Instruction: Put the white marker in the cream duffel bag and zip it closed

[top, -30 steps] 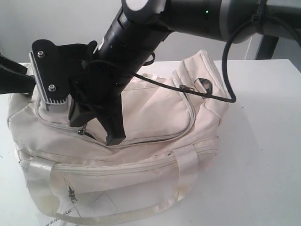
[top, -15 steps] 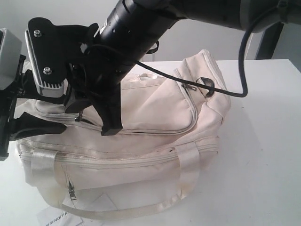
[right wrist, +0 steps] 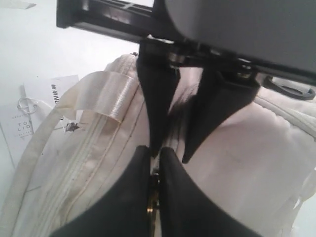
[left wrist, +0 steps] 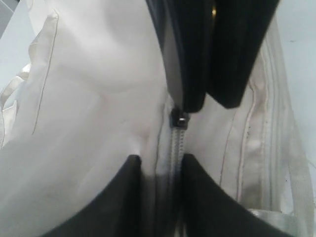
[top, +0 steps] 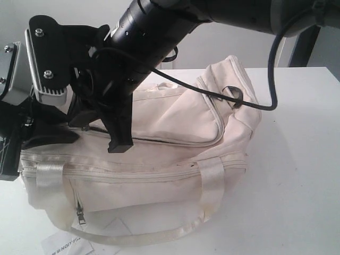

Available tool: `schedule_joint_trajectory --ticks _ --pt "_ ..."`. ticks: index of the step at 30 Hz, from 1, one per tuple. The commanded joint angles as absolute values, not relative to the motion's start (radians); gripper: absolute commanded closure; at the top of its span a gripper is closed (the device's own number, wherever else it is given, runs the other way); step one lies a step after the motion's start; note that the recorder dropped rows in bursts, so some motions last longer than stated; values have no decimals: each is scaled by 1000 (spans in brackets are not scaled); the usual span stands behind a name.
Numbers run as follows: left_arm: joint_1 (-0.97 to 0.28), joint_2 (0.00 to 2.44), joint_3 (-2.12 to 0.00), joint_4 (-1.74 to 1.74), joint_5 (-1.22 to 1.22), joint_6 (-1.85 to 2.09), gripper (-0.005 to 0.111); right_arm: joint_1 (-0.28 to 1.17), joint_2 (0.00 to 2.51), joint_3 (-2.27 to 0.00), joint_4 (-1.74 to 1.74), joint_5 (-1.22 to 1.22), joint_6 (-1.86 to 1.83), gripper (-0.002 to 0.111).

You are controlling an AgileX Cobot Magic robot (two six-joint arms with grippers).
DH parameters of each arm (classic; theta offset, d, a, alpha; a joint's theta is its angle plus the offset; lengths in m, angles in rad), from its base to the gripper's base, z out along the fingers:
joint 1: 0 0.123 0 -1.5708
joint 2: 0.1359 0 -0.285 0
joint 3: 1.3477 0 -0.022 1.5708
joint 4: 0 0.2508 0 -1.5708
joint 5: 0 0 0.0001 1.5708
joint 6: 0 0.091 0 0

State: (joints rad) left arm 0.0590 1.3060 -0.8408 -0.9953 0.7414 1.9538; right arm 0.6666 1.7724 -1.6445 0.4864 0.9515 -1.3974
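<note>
The cream duffel bag (top: 175, 133) lies on its side on the white table (top: 297, 170), and its curved top zip looks drawn shut as far as my grippers. My right gripper (top: 119, 144) reaches across to the bag's left end. There it is shut on the zip pull (left wrist: 180, 119), whose metal glints between its fingers (right wrist: 170, 177). My left gripper (left wrist: 160, 165) faces it from the left, its jaws pinching the ridge of bag fabric that carries the zip. In the exterior view the left gripper (top: 66, 136) is partly cut off by the left edge. The white marker is not in view.
Shiny strap handles (top: 210, 194) hang over the bag's front, above the front pocket's zip pull (top: 79, 215). Paper tags (top: 64, 245) lie on the table by the bag's near left corner. The right arm's black cable (top: 265, 101) loops over the bag's right end.
My right gripper has drawn the zip pull leftward along the flap. My left gripper has come in from the far left and clamped the bag's end, which has lifted and shifted slightly.
</note>
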Motion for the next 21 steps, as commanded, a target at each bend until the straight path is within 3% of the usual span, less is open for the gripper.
schedule_joint_trajectory --ticks 1,21 --pt "55 1309 -834 -1002 729 1991 106 666 1757 -1654 497 942 -1337 108" --pt "55 1309 -834 -1002 726 1989 107 645 1757 -1654 265 1067 -888 108"
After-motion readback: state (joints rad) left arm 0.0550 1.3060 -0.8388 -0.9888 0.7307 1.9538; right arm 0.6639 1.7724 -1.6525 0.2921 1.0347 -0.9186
